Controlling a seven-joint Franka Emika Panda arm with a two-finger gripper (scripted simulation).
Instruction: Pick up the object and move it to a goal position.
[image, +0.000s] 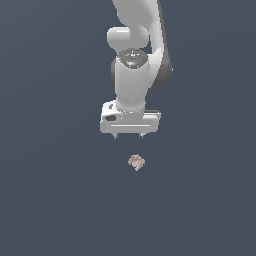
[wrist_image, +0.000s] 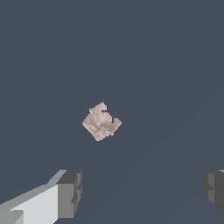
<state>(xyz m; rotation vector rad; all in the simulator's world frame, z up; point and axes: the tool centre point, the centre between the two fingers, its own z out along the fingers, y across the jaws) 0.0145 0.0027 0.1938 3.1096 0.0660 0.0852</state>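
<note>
The object is a tiny, lumpy pinkish-beige thing lying on the dark blue-grey floor, just below the gripper in the exterior view. The white gripper hangs from the arm above it and stands open, with only the short tips of its fingers showing under the hand. In the wrist view the object lies on the floor with bare floor all round it. The two grey fingertips are spread wide, with nothing between them. The object is not between the fingers, and nothing touches it.
Only the flat dark floor surrounds the arm and the object. No other thing or edge shows in either view.
</note>
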